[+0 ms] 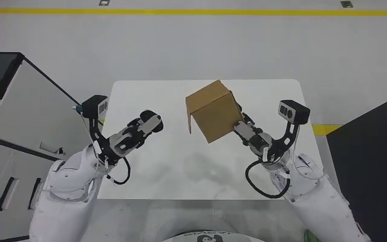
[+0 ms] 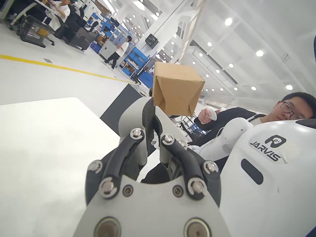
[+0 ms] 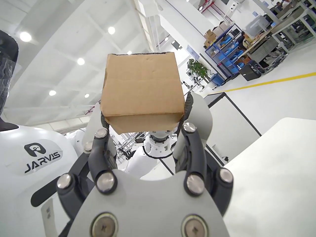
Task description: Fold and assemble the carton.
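Note:
A brown carton (image 1: 210,109) is held up above the white table (image 1: 181,175), tilted, right of the table's middle. My right gripper (image 1: 240,128) is shut on its lower near edge; in the right wrist view the fingers (image 3: 188,104) clamp both sides of the carton (image 3: 142,87). A flap hangs down at the carton's left corner in the top view. My left gripper (image 1: 151,120) hovers over the left part of the table, apart from the carton, shut and holding nothing. Beyond its closed fingertips (image 2: 148,110), the left wrist view shows the carton (image 2: 176,91) farther off.
A grey cabinet (image 1: 24,115) stands close to the table's left edge. A dark panel (image 1: 363,157) stands at the right. The table's surface is bare under and between the arms.

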{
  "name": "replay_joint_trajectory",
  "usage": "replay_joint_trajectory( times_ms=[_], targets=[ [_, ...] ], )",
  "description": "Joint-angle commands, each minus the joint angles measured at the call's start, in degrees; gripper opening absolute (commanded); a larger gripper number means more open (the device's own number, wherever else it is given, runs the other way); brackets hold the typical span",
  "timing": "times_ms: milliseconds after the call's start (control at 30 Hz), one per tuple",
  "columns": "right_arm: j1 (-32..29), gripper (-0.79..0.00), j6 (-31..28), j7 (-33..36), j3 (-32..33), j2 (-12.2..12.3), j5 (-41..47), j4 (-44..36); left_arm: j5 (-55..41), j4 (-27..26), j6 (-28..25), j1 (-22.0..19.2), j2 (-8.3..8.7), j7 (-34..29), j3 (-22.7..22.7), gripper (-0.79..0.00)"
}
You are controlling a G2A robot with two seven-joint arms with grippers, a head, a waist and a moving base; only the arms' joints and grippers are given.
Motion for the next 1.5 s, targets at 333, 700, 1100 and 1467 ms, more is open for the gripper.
replay_joint_trajectory(
  times_ms=[333, 700, 1100, 1467],
  targets=[
    [2.65, -0.785, 2.52, 1.73, -4.04, -1.27, -1.10, 2.23, -0.11, -0.70, 0.30, -0.71, 0.21, -1.47, 3.76, -0.785],
    [3.71, -0.785, 3.49, 2.05, -5.83, -2.19, -3.48, 2.80, 0.20, -1.14, 0.16, -0.74, 0.49, -2.18, 5.36, -0.785],
    [3.43, -0.785, 4.55, 2.65, -6.55, -2.82, -6.02, 2.59, 0.17, -1.60, 0.35, -0.52, 0.84, -2.36, 6.00, -0.785],
    [3.57, -0.785, 5.20, 3.49, -6.91, -3.32, -7.64, 2.78, 0.08, -1.74, 0.12, -0.62, 1.17, -2.81, 6.49, -0.785]
  ],
)
